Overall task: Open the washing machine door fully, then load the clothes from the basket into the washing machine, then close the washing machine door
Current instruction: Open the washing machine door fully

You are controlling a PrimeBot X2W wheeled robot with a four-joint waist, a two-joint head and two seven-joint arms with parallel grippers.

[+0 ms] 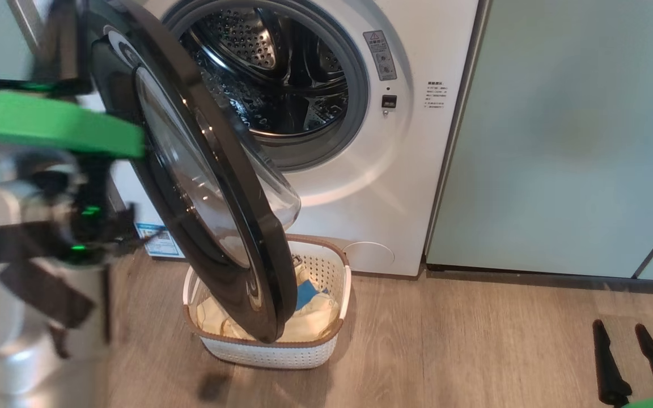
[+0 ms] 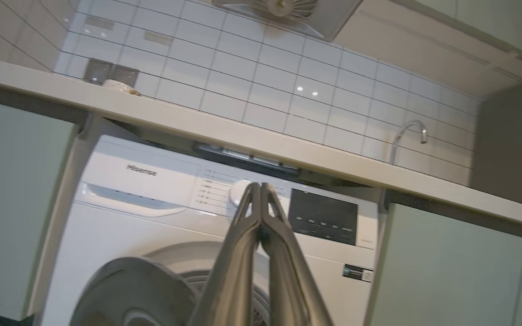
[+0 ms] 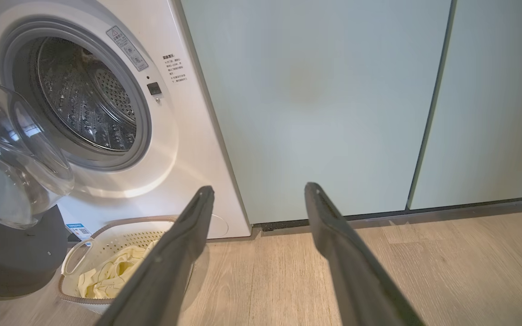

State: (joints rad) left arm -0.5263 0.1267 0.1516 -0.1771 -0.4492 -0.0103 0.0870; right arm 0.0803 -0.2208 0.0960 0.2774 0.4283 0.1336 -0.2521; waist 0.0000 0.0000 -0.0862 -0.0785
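Item: clothes [image 1: 318, 320], in basket [image 1: 281, 352]. We judge them soft, light, limp; we'd pinch a raised fold. Left fingers [image 2: 238, 253] together; right fingers [image 3: 340, 253] apart, empty.

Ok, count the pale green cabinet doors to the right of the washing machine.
2. The first cabinet door stands right against the washing machine; the second cabinet door adjoins it further right. Others may lie past the picture's edge.

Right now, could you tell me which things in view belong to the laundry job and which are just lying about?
Job: washing machine, washing machine door, basket, clothes.
Just there: pale green cabinets, tap, wall sockets, worktop.
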